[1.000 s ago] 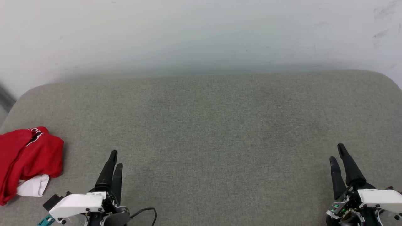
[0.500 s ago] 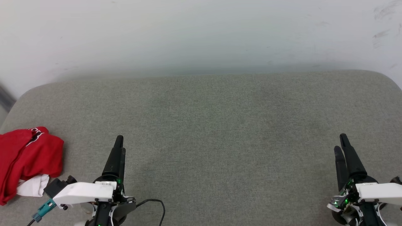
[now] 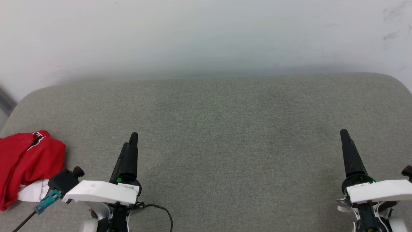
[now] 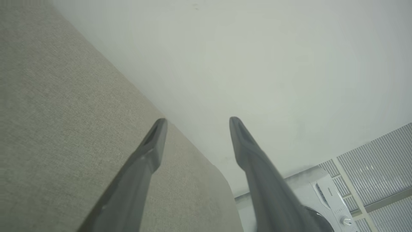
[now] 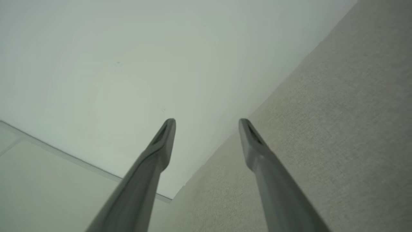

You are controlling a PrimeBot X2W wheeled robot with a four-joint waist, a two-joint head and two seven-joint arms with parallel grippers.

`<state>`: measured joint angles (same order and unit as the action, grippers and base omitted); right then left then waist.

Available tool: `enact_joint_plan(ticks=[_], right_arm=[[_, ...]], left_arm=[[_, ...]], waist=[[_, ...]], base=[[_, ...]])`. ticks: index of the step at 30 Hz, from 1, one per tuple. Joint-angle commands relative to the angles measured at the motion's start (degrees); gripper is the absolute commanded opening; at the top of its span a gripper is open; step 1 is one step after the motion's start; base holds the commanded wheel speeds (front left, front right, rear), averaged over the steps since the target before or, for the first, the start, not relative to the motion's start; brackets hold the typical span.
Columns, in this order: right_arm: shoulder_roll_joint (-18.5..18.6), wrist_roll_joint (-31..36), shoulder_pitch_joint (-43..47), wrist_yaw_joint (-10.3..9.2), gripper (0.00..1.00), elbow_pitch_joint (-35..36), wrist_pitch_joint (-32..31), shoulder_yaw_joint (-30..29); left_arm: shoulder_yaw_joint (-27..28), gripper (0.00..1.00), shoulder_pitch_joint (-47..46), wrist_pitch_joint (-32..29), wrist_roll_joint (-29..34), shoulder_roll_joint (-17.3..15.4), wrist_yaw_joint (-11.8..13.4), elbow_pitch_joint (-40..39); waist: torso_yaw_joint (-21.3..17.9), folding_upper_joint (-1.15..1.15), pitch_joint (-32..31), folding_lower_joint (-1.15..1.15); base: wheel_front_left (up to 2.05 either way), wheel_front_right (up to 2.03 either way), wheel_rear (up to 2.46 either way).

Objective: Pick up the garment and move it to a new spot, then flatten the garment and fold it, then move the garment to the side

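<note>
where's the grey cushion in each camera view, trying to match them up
Head view: the grey cushion spans the lower two-thirds of the picture.
Left wrist view: the grey cushion takes the left side, its edge slanting down to the bottom middle.
Right wrist view: the grey cushion takes the right side and lower middle.
Shared landmark: the pale wall meeting the cushion's far edge.
</note>
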<state>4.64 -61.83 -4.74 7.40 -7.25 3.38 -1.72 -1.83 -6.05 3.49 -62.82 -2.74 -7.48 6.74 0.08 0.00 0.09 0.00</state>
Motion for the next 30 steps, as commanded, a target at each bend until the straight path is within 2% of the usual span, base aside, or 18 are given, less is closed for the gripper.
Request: enact_joint_plan(ticks=[1,12,30], right_arm=[[0.68,2.54,-1.43,0.11,1.00,1.03,0.57,0.27],[0.97,17.58,-1.68,0.11,1.00,1.31,2.05,0.65],[2.71,32.40,-1.82,0.12,1.00,1.97,0.94,2.24]], left_arm=[[-0.44,1.00,-1.41,0.53,2.55,-0.48,-0.01,-1.01],[-1.56,1.00,-1.30,2.58,18.57,-1.90,-0.01,-1.07],[-2.47,1.00,-1.38,5.33,34.75,-3.15,0.43,-0.61]], waist=[[0.00,0.00,-0.03,0.00],[0.03,0.00,-0.25,0.00],[0.07,0.00,-0.44,0.00]], base=[[0.00,0.00,0.00],[0.00,0.00,0.00],[0.00,0.00,0.00]])
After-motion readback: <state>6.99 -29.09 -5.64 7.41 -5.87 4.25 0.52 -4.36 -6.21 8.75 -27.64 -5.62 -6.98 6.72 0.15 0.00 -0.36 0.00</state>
